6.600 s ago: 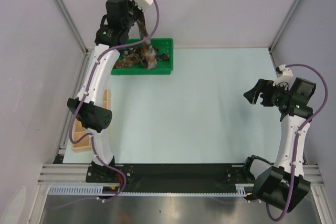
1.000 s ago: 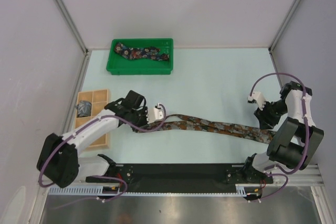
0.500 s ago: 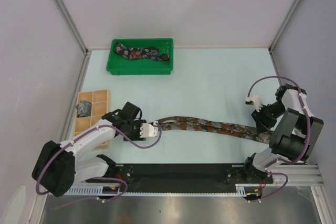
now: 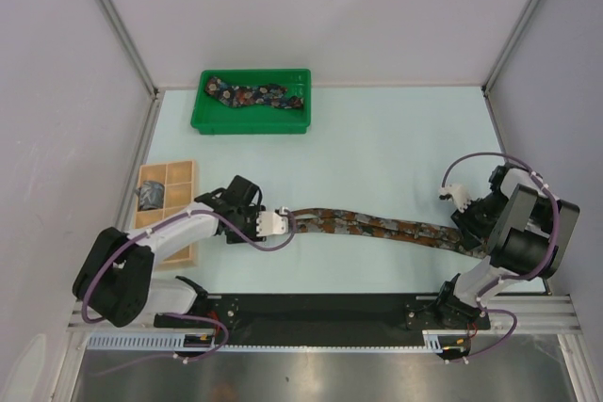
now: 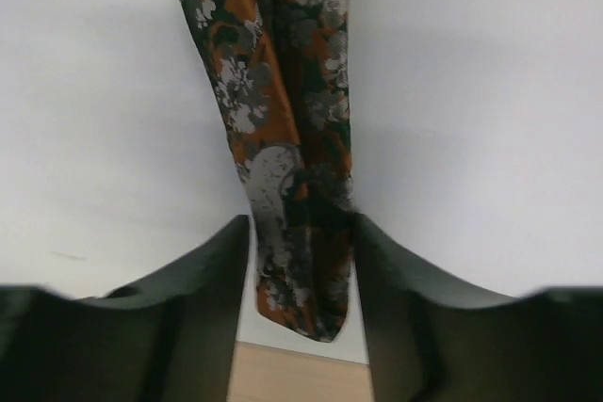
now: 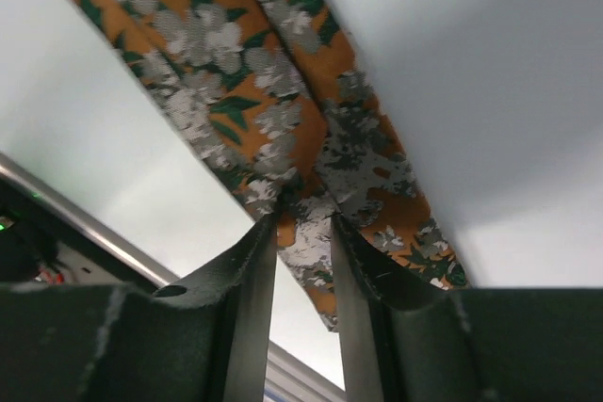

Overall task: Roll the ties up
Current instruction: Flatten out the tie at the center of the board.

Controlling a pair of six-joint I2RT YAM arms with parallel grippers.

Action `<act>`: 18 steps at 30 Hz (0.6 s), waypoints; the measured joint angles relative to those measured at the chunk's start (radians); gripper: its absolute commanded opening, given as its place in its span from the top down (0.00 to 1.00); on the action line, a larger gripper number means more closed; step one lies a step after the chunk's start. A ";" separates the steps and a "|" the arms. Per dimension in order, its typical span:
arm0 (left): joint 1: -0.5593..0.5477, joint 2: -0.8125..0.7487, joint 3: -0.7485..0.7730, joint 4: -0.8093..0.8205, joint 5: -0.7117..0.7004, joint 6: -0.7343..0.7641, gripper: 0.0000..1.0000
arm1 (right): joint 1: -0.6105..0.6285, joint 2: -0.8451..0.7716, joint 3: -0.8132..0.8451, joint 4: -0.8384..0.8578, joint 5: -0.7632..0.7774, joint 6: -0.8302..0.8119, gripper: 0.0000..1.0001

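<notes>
A rust-brown floral tie (image 4: 377,228) lies folded double in a long strip across the near part of the table. Its left end (image 5: 283,120) rests between the fingers of my left gripper (image 4: 285,222), which stands open (image 5: 301,265) with a gap beside the fabric. At the strip's right end my right gripper (image 4: 464,229) is closing on the tie (image 6: 207,54), the cloth bunched between its narrow jaws (image 6: 303,233). A dark navy floral tie (image 4: 254,96) lies in the green tray. A grey-blue tie (image 4: 151,196) sits rolled in the wooden box.
The green tray (image 4: 203,121) stands at the back left near the wall. The tan wooden compartment box (image 4: 179,172) sits at the left edge, just behind my left arm. A black rail (image 4: 320,308) runs along the near edge.
My left gripper has opened and let go of the tie's left end, which now rests on the table. The right gripper's jaws have narrowed on the right end and shifted slightly right.
</notes>
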 measured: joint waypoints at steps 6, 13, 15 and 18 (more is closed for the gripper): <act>0.007 0.026 -0.027 0.156 -0.090 0.004 0.81 | -0.003 0.042 0.014 0.032 0.022 0.044 0.76; 0.014 -0.072 -0.126 0.271 -0.149 0.042 0.89 | 0.006 0.090 0.054 0.021 0.040 0.126 0.77; 0.016 -0.090 -0.145 0.274 -0.151 0.052 0.81 | 0.017 0.090 0.054 0.024 0.048 0.141 0.77; 0.019 -0.103 -0.158 0.251 -0.144 0.063 0.52 | 0.029 0.089 0.054 0.026 0.059 0.148 0.76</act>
